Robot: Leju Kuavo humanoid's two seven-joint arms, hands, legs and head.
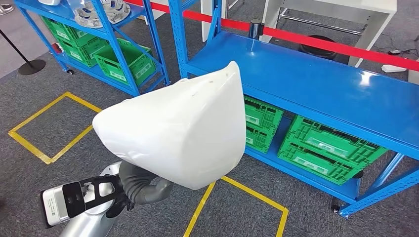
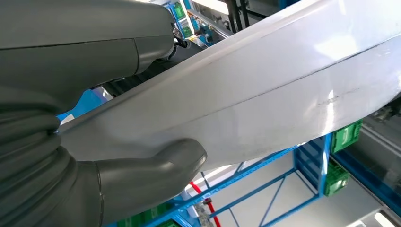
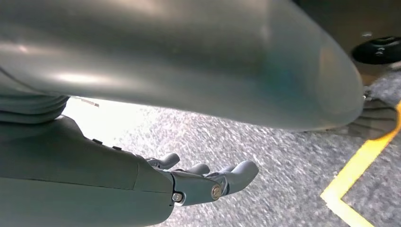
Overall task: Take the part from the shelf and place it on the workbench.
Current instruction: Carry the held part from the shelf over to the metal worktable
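left hand: the left hand (image 2: 94, 142) grips the part, thumb (image 2: 161, 163) pressed on one face, the rest of the hand on the other face; in the head view the left hand (image 1: 141, 185) sits under the part's lower edge.
part: the part (image 1: 180, 128), a big white curved shell, is held up in the air off the floor, straight above the left hand and in front of the workbench, not touching it; in the left wrist view the part (image 2: 265, 90) runs away from the hand as a long pale panel with a dark seam.
right hand: the right hand (image 3: 189, 182) holds nothing, fingers (image 3: 239, 172) loosely stretched and a little apart, over the grey floor; the pale rounded surface beside it I cannot tell for certain.
floor: grey carpet (image 1: 44, 108) with yellow tape (image 1: 247, 195) squares below the part.
workbench: the blue workbench (image 1: 316, 84) stands just beyond the part, its top bare.
crates: green crates (image 1: 321, 145) sit on the workbench's lower shelf.
shelf: a blue shelf (image 1: 113, 39) stands well left of the workbench.
barrier: a red barrier (image 1: 316, 42) runs behind the workbench.
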